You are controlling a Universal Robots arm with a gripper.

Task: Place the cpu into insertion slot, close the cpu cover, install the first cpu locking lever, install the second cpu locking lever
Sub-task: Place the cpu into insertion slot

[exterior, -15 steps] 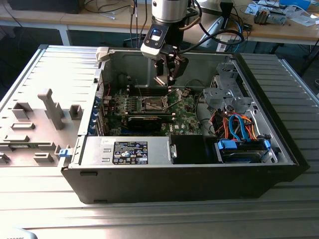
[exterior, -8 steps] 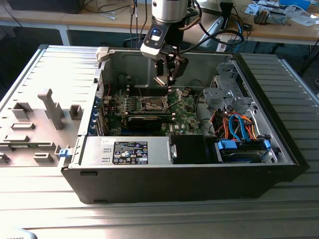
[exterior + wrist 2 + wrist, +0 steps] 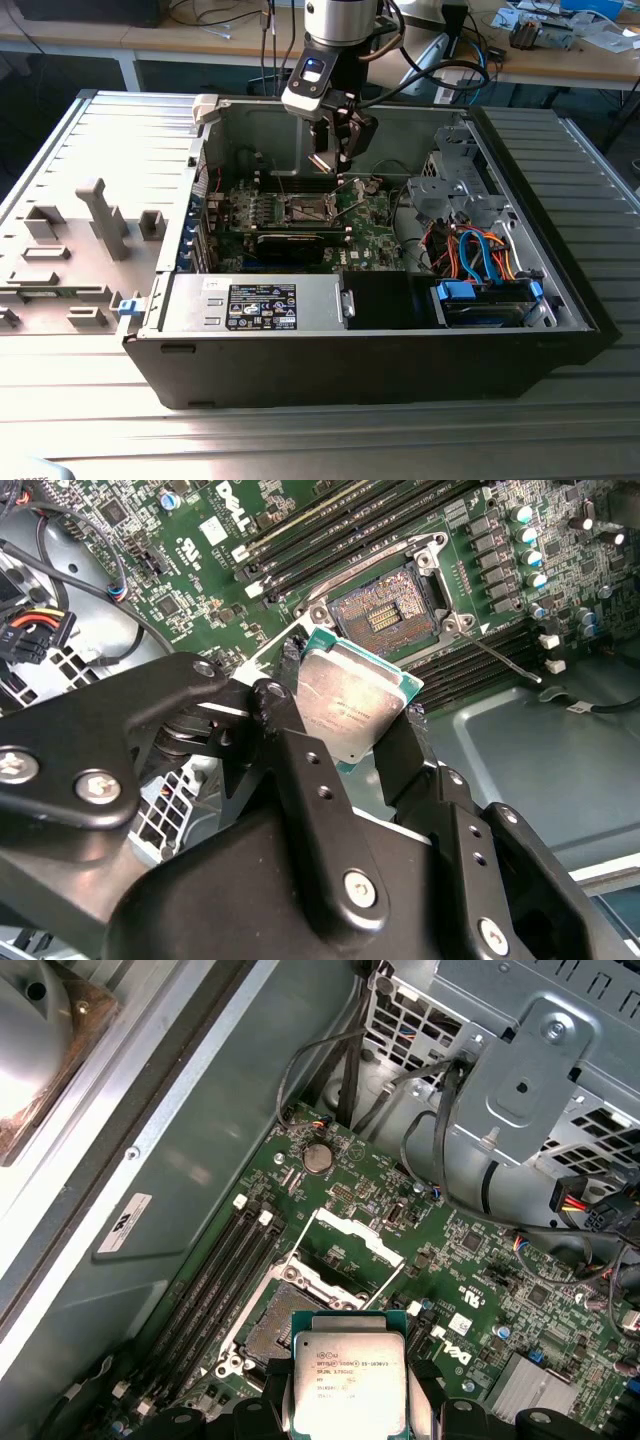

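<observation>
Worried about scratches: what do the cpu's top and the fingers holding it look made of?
cpu top: brushed silvery metal, by its dull sheen; green board-like rim. fingers: matte black, screwed together, metal or hard plastic; can't tell.

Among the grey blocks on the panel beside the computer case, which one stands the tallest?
The narrow post with a T-shaped top, at the exterior view's left. It rises well above the blocks around it, which are all low and squat.

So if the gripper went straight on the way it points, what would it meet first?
Probably the open insertion slot, led by the cpu the gripper holds; depth is unclear, so the slot's silver rim could come first.
</observation>
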